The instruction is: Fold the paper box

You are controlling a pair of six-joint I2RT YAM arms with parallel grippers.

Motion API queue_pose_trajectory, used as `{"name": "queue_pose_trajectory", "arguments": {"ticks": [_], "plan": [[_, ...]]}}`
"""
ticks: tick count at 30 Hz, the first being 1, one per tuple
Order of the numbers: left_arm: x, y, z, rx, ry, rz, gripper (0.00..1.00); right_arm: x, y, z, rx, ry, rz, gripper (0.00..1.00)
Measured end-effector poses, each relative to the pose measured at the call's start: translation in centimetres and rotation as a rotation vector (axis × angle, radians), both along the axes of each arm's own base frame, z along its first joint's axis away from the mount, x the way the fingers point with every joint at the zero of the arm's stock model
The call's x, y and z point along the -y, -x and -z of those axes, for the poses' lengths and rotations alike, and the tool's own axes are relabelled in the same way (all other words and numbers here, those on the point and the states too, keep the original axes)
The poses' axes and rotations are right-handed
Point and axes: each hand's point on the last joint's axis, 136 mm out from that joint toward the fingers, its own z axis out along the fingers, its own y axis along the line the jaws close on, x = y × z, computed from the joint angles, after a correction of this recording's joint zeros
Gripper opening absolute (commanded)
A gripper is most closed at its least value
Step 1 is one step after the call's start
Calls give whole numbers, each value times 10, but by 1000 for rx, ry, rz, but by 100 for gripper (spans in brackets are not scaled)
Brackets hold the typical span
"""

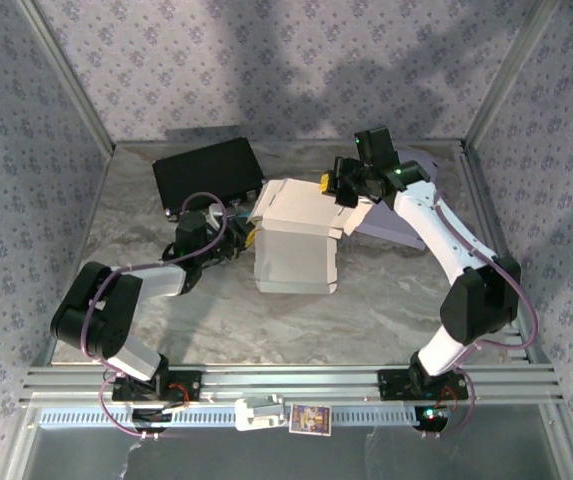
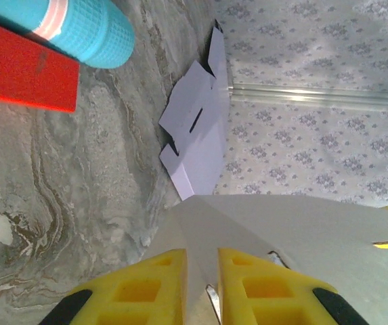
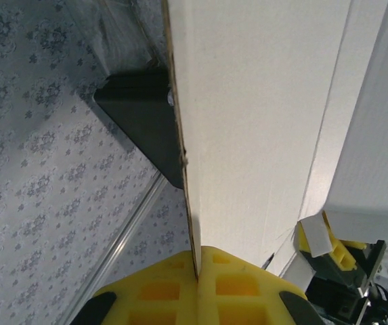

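Card [image 1: 309, 418] clipped on the rail below the surface's near edge, print too small to read. No brand, label or writing is legible anywhere else. Marbled surface [image 1: 266, 330] is bare toward the near edge. Paper box [image 1: 296, 255], white and partly formed, sits mid-surface, slightly toward the far edge, with its top flaps up and not tucked. Left gripper [image 2: 201, 284] comes in low from the left. Its yellow fingers straddle a corner flap with a slim gap showing, and it can't be told if it's clamped or loose. It probably braces that side so the box doesn't slide. Right gripper [image 3: 198, 267] is at the box's far right corner, clenched on the thin edge of a white panel that runs straight between its pads. It looks held like this to swing the panel over along its crease. Judged mid-fold: walls are up, closing flaps not yet down. Beyond, a black case [image 1: 206, 172] lies near the far left corner. A flat lavender blank [image 2: 200, 149] lies by the far right corner, likely a spare. In the left wrist view, a teal cylinder [image 2: 92, 30] lies over a red slab [image 2: 24, 68].
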Motion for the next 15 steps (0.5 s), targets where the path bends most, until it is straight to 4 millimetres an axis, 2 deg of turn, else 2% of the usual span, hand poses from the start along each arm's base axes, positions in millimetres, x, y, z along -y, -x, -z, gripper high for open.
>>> {"name": "queue_pose_trajectory", "arguments": {"ticks": [5, 15], "plan": [[2, 2, 2, -1, 2, -2, 22, -1, -2, -2, 15, -6, 0, 0], [2, 14, 10, -5, -111, 20, 35, -5, 1, 2, 7, -2, -12, 0]]}}
